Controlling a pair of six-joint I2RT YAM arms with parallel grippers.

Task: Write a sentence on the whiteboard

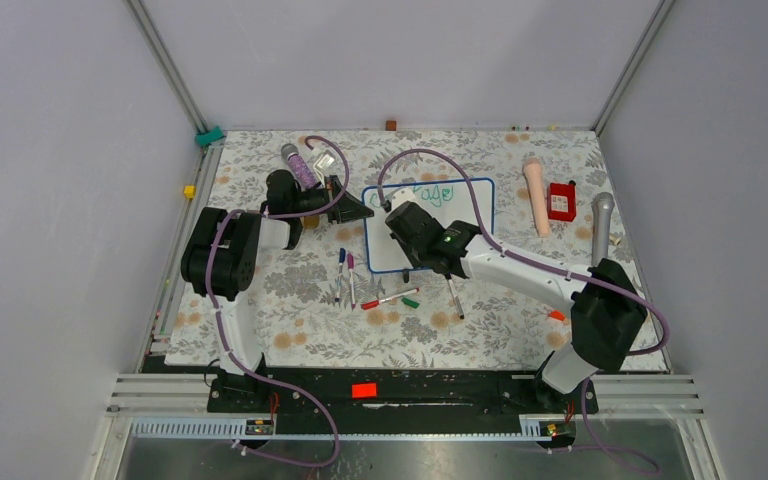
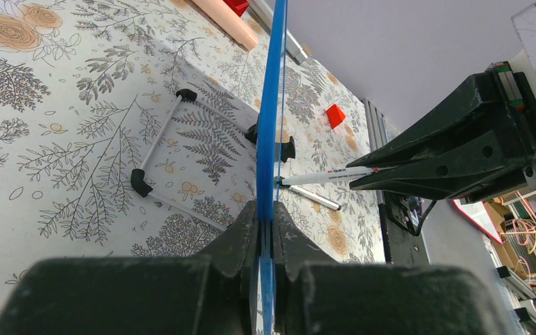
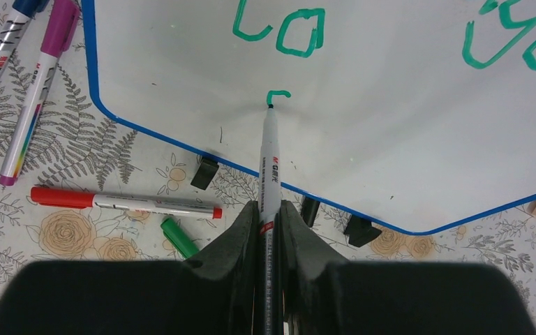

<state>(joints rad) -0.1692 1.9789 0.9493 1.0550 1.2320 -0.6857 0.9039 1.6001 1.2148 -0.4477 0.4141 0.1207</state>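
The whiteboard (image 1: 468, 203), white with a thin blue frame, stands tilted near the middle of the mat. My left gripper (image 1: 364, 212) is shut on its left edge; in the left wrist view the fingers (image 2: 241, 234) pinch the blue frame (image 2: 271, 105), which is seen edge-on. My right gripper (image 3: 270, 209) is shut on a white marker (image 3: 270, 150). The marker's tip touches the board (image 3: 405, 132) at a short green stroke (image 3: 278, 93). Above it stand green letters of the sentence (image 3: 279, 31), with more at the right (image 3: 509, 42).
Loose markers lie left of and below the board: a red one (image 3: 122, 202), a green cap (image 3: 178, 237), a purple one (image 3: 38, 91) and a blue one (image 3: 0, 42). A peach cylinder (image 1: 536, 195), red box (image 1: 561, 201) and grey cylinder (image 1: 601, 228) lie at the right, and a purple bottle (image 1: 298, 165) lies behind the left arm.
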